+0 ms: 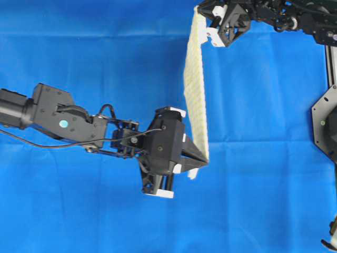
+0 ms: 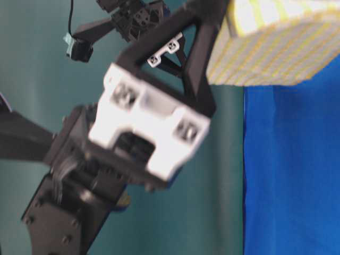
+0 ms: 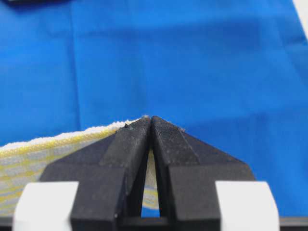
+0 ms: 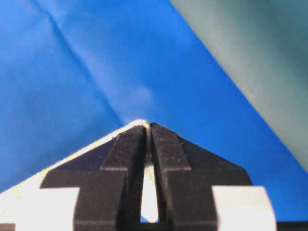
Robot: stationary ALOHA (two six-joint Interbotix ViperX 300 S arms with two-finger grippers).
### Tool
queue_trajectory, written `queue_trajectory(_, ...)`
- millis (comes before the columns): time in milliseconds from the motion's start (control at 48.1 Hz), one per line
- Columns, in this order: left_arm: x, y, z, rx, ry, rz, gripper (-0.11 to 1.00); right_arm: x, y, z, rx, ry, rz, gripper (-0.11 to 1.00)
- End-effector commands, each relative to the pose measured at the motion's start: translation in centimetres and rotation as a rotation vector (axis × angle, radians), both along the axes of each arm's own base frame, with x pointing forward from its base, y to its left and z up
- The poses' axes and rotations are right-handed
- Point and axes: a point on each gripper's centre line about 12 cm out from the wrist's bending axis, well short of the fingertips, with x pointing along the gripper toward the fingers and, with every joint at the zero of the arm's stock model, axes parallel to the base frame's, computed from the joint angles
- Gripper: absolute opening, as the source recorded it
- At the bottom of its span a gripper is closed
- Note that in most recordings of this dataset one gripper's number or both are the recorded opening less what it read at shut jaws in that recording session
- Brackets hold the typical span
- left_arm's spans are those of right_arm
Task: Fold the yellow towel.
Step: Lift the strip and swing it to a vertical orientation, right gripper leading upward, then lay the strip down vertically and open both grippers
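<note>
While both arms hold it in the air, the yellow towel (image 1: 195, 84) hangs stretched between them above the blue cloth (image 1: 95, 68) that covers the worktop. Nearest the lower edge of the overhead view, the left gripper (image 1: 199, 158) has its black fingers (image 3: 130, 144) pressed together on one corner of the towel; the left wrist view shows the cream edge and faint yellow checks pinched between the tips. Farther off, at the top of the overhead view, the right gripper (image 1: 205, 21) has its fingers (image 4: 166, 149) closed on the opposite corner, with a pale sliver of cloth visible between them in its own wrist view. The table-level view is blurred and mostly filled by a gripper body, so little can be read from it beyond a patch of checked towel high at the right.

Seen from above, the towel appears as a narrow, nearly edge-on band, pale with fine yellow and white checks, running taut from one gripper to the other. It looks thin and limp and already seems doubled over, though this angle leaves that uncertain. Judging by this, the task is somewhere in the middle: the towel is lifted and under control, but it has not yet been laid down flat and folded on the worktop.
</note>
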Motion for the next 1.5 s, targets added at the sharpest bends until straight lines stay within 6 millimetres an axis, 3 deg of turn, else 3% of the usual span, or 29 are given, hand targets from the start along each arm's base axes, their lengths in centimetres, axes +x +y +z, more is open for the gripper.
queue_trajectory(0, 0.6, -2.5, 2.0, -0.002, -0.069, -0.053, 0.01, -1.2, -1.1, 1.5, -0.026, -0.036, -0.044, 0.03)
queue_trajectory(166, 1.7, -2.6, 1.2, 0.003, -0.068, -0.049, 0.01, -1.5, -0.9, 1.3, -0.018, -0.025, -0.041, 0.03)
queue_trajectory(312, 1.5, -2.0, -0.3, 0.008, -0.05, -0.04, 0.01, -0.6, -0.6, 0.9, -0.001, -0.005, -0.016, 0.03)
queue_trajectory(561, -1.4, -1.6, -3.3, -0.019, -0.041, -0.025, 0.01, 3.2, -0.7, -1.0, 0.017, 0.031, 0.037, 0.03)
queue_trajectory(790, -4.9, -1.8, -4.8, -0.08, -0.019, -0.013, 0.01, 7.4, -1.0, -2.0, 0.012, 0.036, 0.086, 0.03)
queue_trajectory(977, -7.2, -1.5, -5.6, -0.12, 0.0, 0.003, 0.01, 9.6, -1.1, -2.6, 0.012, 0.038, 0.108, 0.03)
queue_trajectory(1476, -8.5, -1.0, -6.8, -0.13, 0.042, 0.02, 0.01, 10.8, -0.2, -3.4, 0.023, 0.064, 0.145, 0.03)
